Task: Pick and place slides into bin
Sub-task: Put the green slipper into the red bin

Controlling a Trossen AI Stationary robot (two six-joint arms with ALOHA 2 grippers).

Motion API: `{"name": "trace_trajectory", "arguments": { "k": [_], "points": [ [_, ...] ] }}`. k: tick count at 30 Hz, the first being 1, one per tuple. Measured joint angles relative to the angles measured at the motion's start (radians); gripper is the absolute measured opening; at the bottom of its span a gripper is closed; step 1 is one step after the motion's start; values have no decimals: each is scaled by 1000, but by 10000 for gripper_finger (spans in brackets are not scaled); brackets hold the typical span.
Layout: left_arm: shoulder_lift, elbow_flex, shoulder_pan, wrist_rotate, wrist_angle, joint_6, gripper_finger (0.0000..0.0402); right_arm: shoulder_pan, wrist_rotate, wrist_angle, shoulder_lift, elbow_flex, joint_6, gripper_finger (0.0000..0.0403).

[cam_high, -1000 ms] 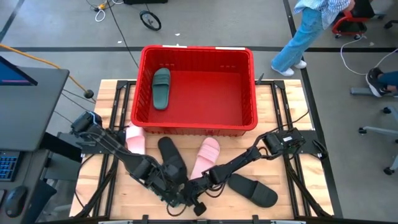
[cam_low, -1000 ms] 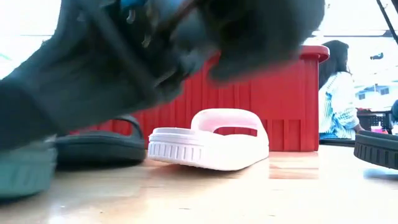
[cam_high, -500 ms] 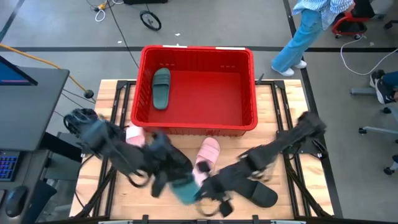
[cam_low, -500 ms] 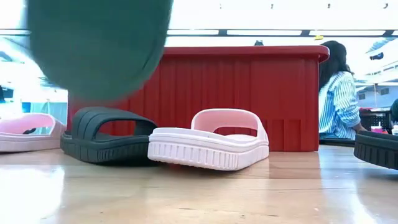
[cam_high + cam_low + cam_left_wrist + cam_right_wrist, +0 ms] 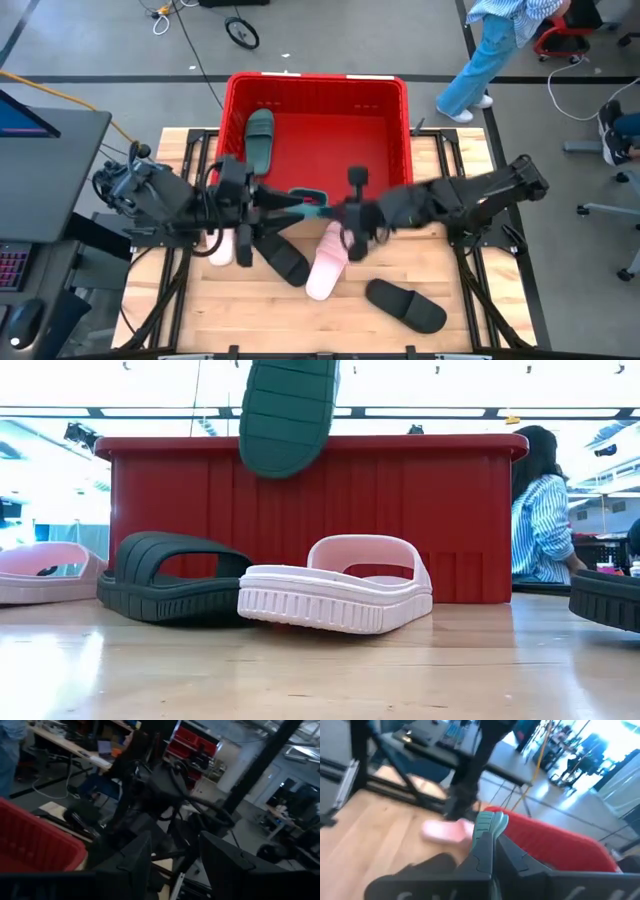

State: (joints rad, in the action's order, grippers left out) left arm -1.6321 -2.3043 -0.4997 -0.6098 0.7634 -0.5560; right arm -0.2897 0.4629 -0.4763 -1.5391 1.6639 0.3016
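A dark green slide (image 5: 308, 200) hangs in the air at the near rim of the red bin (image 5: 320, 100). In the low view its ribbed sole (image 5: 290, 415) faces the near side. My right gripper (image 5: 338, 212) is shut on it from the right. My left gripper (image 5: 282, 205) stands close at its left end, and its fingers (image 5: 135, 862) are part open. A second green slide (image 5: 260, 140) lies sole-down in the bin. Two pink slides (image 5: 328, 260) (image 5: 220, 245) and two black slides (image 5: 282, 258) (image 5: 405, 305) rest on the table. My right gripper pinches an edge of the green slide (image 5: 490, 822) between its two shut fingers, coming level from the table's right side. The slide is lifted clear of the table and hangs with its sole toward the near edge. My left gripper: I cannot tell whether it touches the slide.
The bin's near wall (image 5: 400, 520) stands just behind the black slide (image 5: 170, 580) and the pink slide (image 5: 335, 595). A person in a striped shirt (image 5: 545, 520) stands beyond the table. Another person (image 5: 500, 50) sits off to the right.
Both grippers have risen from the table's near edge and gone toward the bin. The green slide has gone with them, lifted clear of the table up to the bin's near rim. The other slides have stayed in place.
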Motion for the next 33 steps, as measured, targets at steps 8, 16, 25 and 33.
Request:
{"name": "trace_trajectory", "arguments": {
  "k": [8, 16, 25, 33],
  "points": [
    [-6, 0, 51, 0, 12, -7, 172, 217, -157, 164, -7, -1, 134, 5],
    [-6, 0, 61, 0, 12, -8, 172, 331, -318, 225, 24, 54, 52, 5],
    [-6, 0, 60, 0, 12, -7, 172, 441, -406, 217, 11, 64, 73, 3],
    [-4, 0, 99, 0, 12, 38, 172, 542, -624, 171, -130, -17, 178, 1]
  ]
}}
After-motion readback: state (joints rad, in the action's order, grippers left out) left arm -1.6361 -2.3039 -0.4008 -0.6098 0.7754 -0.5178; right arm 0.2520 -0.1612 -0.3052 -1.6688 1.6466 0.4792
